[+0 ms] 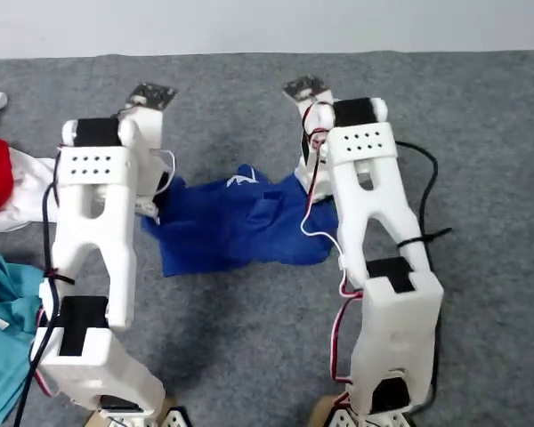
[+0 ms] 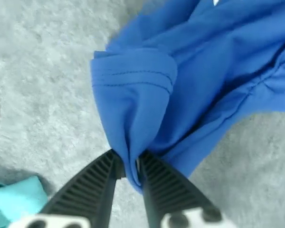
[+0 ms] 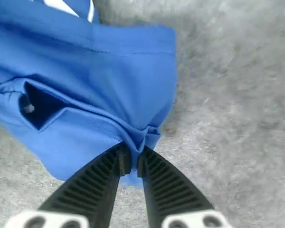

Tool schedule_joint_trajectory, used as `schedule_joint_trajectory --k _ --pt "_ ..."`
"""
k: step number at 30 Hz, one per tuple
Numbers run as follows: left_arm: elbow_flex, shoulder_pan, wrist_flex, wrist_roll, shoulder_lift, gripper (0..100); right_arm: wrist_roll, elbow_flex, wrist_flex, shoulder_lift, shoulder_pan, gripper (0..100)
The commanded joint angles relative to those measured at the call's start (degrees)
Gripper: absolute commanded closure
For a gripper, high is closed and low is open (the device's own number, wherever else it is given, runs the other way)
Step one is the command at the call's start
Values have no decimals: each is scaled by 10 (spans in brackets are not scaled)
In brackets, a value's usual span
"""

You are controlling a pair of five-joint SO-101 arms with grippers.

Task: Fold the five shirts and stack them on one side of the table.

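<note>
high cam up top, looking down over the counter (image 1: 481, 107), wrist cams super close behind left claw (image 2: 128, 164) and right claw (image 3: 131, 154), all three share the blue shirt (image 1: 231, 222)

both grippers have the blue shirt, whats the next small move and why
Probably ease the two grippers apart to pull the cloth flat before folding. The left gripper and right gripper are each shut on an opposite edge of the blue shirt, which lies bunched and creased between the arms on the table.
</note>
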Motion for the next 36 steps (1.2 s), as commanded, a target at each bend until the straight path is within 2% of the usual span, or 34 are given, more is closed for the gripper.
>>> schedule_joint_trajectory --k 1,3,11,16,22,29,36 --pt "34 1 -31 2 -34 997 2 -12 6 13 8 909" --pt "54 0 -39 2 -34 997 2 -12 17 15 9 874" --pt "81 0 -59 1 -34 997 1 -12 33 15 -2 876" --pt "81 0 -60 1 -34 997 1 -12 30 14 -3 983" --pt "80 1 -62 1 -34 997 5 -13 32 -2 -1 990" --pt "47 0 -58 1 -72 997 26 -13 34 -109 -2 990" --pt "-15 4 -62 1 -204 996 41 -13 34 -244 2 990"
